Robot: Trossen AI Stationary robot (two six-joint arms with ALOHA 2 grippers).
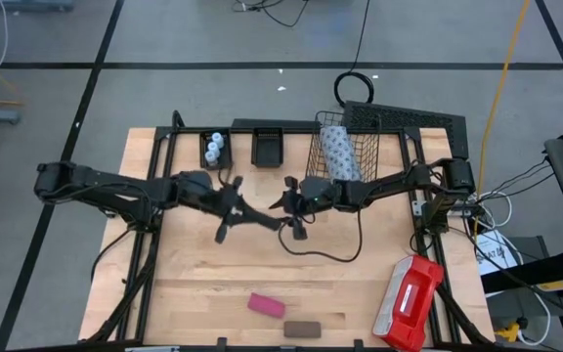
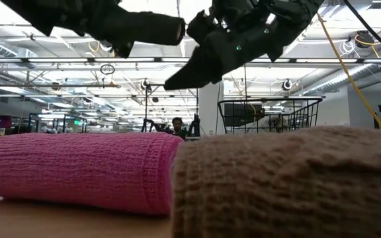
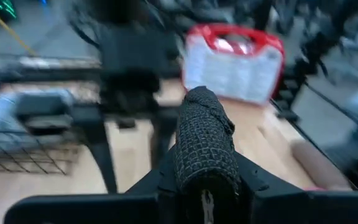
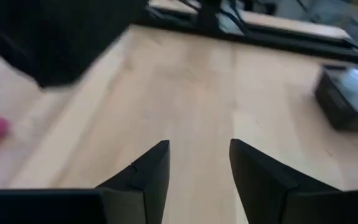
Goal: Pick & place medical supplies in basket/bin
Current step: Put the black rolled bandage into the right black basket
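Note:
My left gripper [image 1: 250,214] is above the middle of the table, shut on a black, net-textured oblong block [image 3: 204,134]. My right gripper [image 1: 287,205] faces it a short way off, open [image 4: 194,163] and touching nothing. The black wire-mesh basket [image 1: 360,156] stands at the far right, and the pale blue-grey dotted pack [image 1: 336,152] leans inside it. Three white vials [image 1: 214,147] sit in the left small black tray [image 1: 206,158]. The second tray [image 1: 266,149] is beside it. The pink block [image 1: 266,305] and brown block [image 1: 301,329] lie on the table near its near edge. My left gripper pinches the black block between its two fingers [image 3: 257,180]. The fingers lie along the block at its near end [image 3: 201,177], and the rest of it sticks out forward past the fingertips. The block is lifted clear of the table, roughly level, pointing toward my right gripper.
The large red-and-white case [image 1: 411,301] lies at the near right corner. Bare wood [image 1: 213,284] spreads between the grippers and the pink and brown blocks. In the low view those two blocks [image 2: 78,168] fill the foreground. A black cable [image 1: 330,256] loops in the air beside my right arm.

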